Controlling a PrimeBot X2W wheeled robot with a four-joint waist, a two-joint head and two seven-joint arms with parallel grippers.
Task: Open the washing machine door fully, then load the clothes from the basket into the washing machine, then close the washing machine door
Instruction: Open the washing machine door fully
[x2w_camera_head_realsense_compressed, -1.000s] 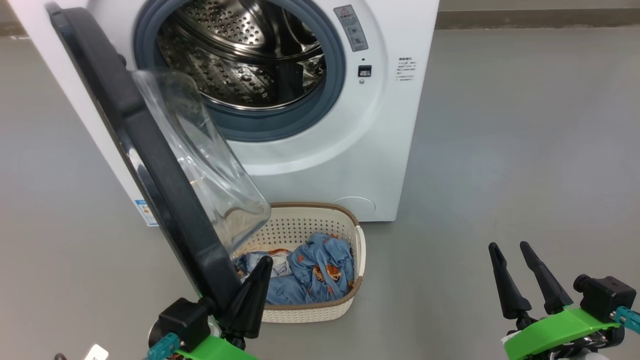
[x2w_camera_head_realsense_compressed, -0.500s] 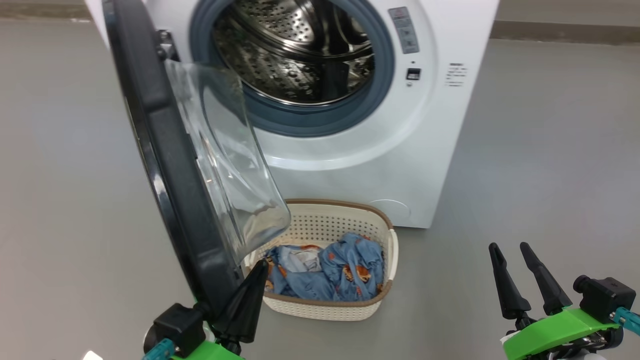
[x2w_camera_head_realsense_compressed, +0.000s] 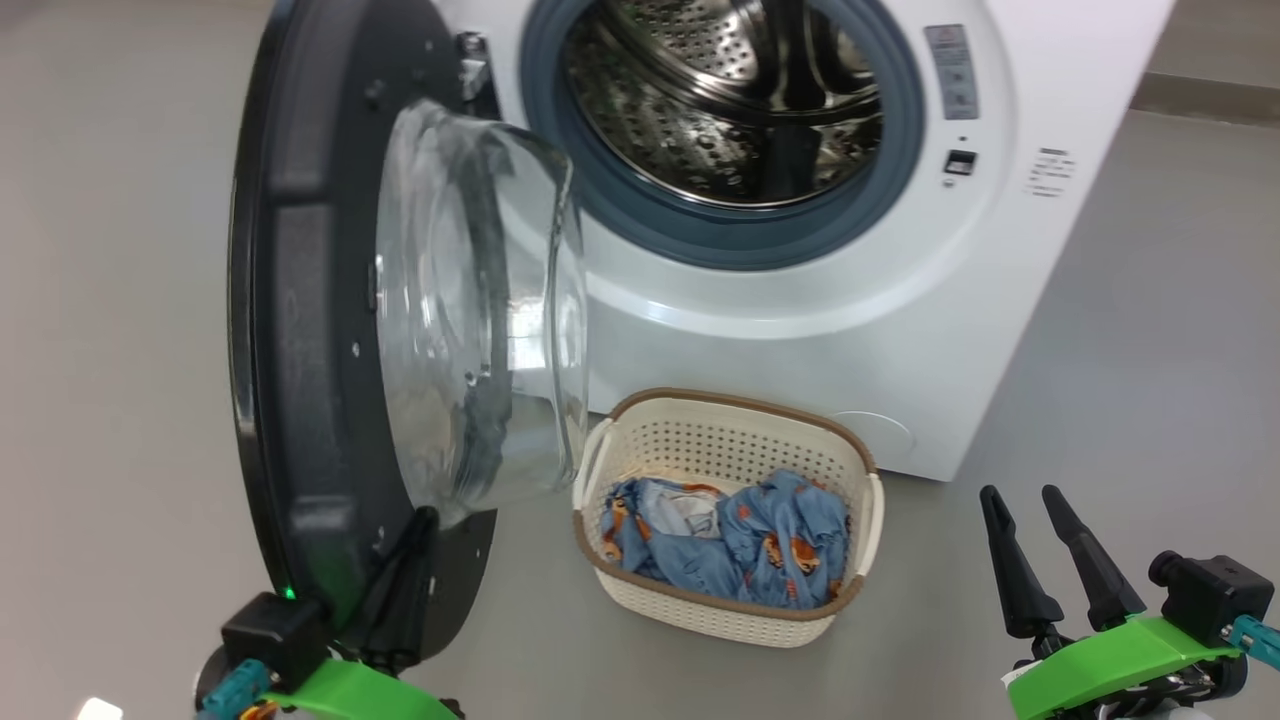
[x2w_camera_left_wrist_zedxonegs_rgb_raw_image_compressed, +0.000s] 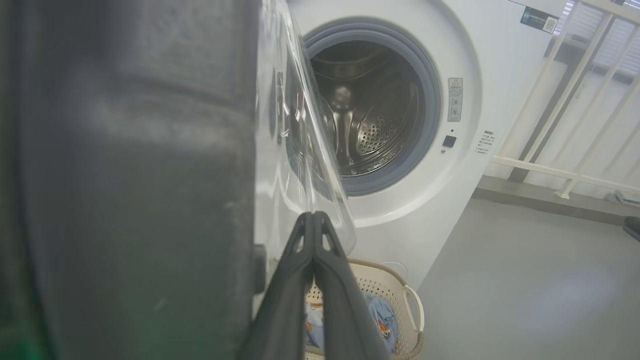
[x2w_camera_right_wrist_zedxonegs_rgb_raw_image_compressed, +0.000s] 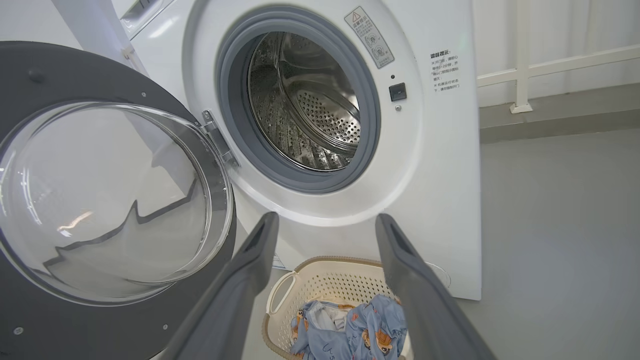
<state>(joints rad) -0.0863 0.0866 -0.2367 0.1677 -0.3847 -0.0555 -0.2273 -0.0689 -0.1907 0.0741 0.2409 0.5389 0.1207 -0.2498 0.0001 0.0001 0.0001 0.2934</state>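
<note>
The washing machine door (x2w_camera_head_realsense_compressed: 300, 300) has swung further left, wider open. The left gripper (x2w_camera_head_realsense_compressed: 422, 520), fingers pressed together, has moved with its near rim.

You have an open path into the drum mouth of the washing machine (x2w_camera_head_realsense_compressed: 800, 330), and the basket (x2w_camera_head_realsense_compressed: 730, 440) on the floor (x2w_camera_head_realsense_compressed: 1100, 400) just below it is open from above. To your left the washing machine door (x2w_camera_head_realsense_compressed: 300, 330) juts out, its glass bowl (x2w_camera_head_realsense_compressed: 470, 320) reaching just beside the basket's left rim.

A smooth grey floor (x2w_camera_head_realsense_compressed: 1150, 330) runs to a white railing (x2w_camera_right_wrist_zedxonegs_rgb_raw_image_compressed: 555, 61) standing on a low grey kerb (x2w_camera_right_wrist_zedxonegs_rgb_raw_image_compressed: 560, 122).
</note>
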